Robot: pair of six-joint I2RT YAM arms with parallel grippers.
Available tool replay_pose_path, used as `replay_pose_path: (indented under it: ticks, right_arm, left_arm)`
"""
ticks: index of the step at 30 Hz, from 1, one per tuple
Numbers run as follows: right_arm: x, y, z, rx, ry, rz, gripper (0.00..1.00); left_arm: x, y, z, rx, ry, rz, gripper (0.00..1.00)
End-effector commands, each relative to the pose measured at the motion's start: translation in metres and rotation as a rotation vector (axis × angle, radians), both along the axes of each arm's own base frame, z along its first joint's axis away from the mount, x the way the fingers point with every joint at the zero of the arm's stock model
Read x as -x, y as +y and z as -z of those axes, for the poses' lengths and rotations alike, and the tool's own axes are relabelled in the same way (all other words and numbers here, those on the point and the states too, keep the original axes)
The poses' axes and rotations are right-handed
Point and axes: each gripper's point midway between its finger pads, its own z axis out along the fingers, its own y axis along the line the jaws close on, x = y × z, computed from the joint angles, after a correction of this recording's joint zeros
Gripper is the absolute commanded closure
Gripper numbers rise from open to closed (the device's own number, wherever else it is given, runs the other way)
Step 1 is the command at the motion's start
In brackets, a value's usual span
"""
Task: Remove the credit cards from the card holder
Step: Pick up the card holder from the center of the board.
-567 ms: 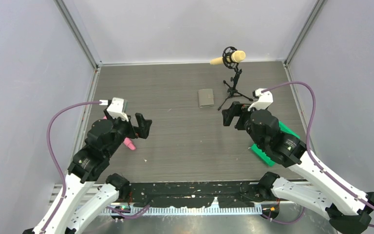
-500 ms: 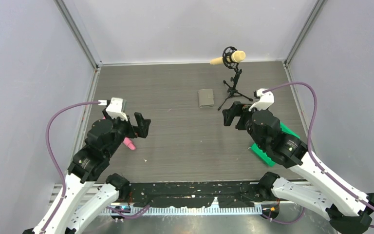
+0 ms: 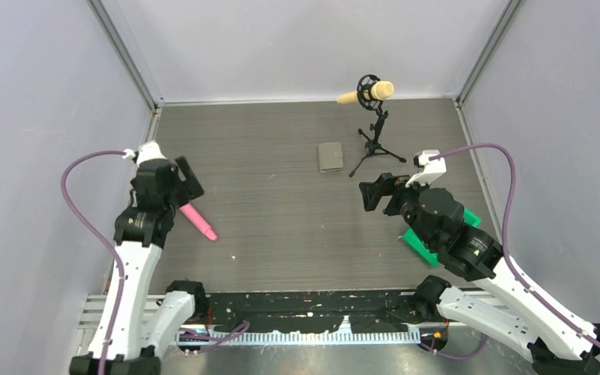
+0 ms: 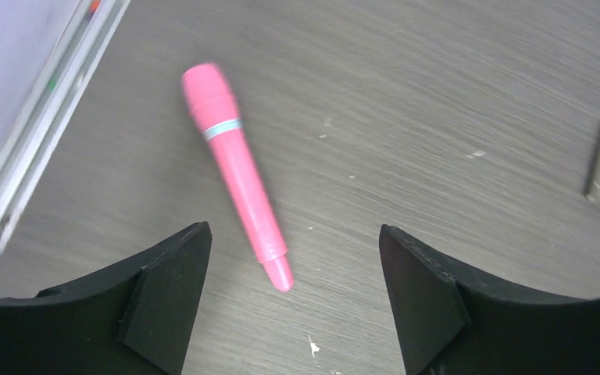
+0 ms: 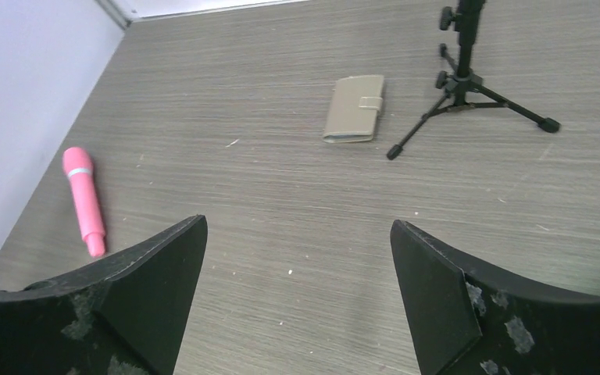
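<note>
Two black fingers of the left gripper stand wide apart with nothing held. In the gap between them, down on the table, lies a pink plastic microphone with a pale band below its head, not touched by either finger. The right gripper is likewise spread to its full width and empty, its worn black fingers pointing across the dark grey wood-grain tabletop toward the far side. The card holder, a small flat grey-olive wallet with a snap tab, lies folded shut on the far middle of the table, so the credit cards are hidden from view. It sits just left of the feet of a black tripod stand carrying a cream-coloured microphone, and is well apart from both grippers, nearer the right one. In the overhead view the left gripper is near the left wall, just beyond the pink microphone, while the right gripper is right of centre. A green plastic bin is partly hidden under the right arm.
</note>
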Motion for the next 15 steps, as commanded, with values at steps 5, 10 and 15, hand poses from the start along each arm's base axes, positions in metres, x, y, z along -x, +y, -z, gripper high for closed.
replay_pose_path:
  ticks: [5,10,15]
  right_arm:
    - [0.022,0.031,-0.017,-0.078,-0.099,-0.240,0.03]
    - [0.027,0.036,-0.017,-0.090,-0.093,-0.275,0.00]
    - [0.028,0.038,-0.013,-0.066,-0.078,-0.290,0.00]
  left_arm:
    - [-0.013,0.027,0.073,0.301,0.213,-0.192,0.28]
    - [-0.037,0.003,0.091,0.408,0.205,-0.081,0.35]
    - [-0.072,-0.054,0.079,0.425,0.117,0.099,0.29]
